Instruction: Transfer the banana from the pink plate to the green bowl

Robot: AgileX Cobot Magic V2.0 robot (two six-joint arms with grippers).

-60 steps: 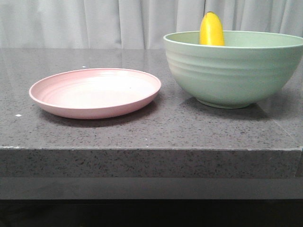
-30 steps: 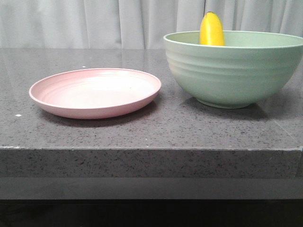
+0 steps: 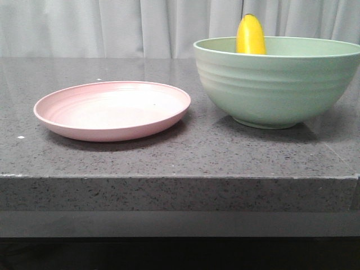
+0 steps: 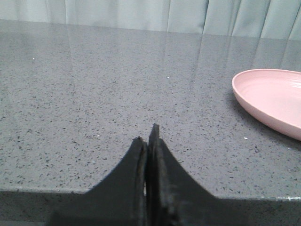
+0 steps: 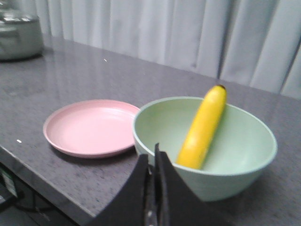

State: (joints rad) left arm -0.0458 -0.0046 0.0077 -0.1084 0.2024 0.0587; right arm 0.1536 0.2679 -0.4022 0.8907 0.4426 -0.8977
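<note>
One banana (image 5: 203, 127) is all the task concerns, and it already sits inside the bowl (image 5: 244, 174), leaning against the far inner wall with its long axis running steeply up: in the right wrist view the lower end rests low in the bowl at frame centre and the dark tip (image 5: 220, 87) pokes above the rim toward the upper right. In the front view only that upper end shows, standing nearly upright above the bowl's back rim in the upper right of the frame (image 3: 251, 35). The plate (image 3: 112, 109) lies bare at centre left of the front view, just beside the bowl (image 3: 275, 84) and not touching it, so the transfer looks finished. The right end effector (image 5: 151, 188) is the nearer one: its two dark fingers are pressed together with nothing between them, low in the frame at the near side of the bowl, with the banana lying beyond and up to the right of it. The left end effector (image 4: 147, 174) is likewise closed and empty, hanging over bare tabletop (image 4: 94, 94) with the plate's edge (image 4: 268, 101) at the right of its frame, well apart from the banana. Any further move, in my judgement, needs only a retreat, since nothing remains to grasp.
</note>
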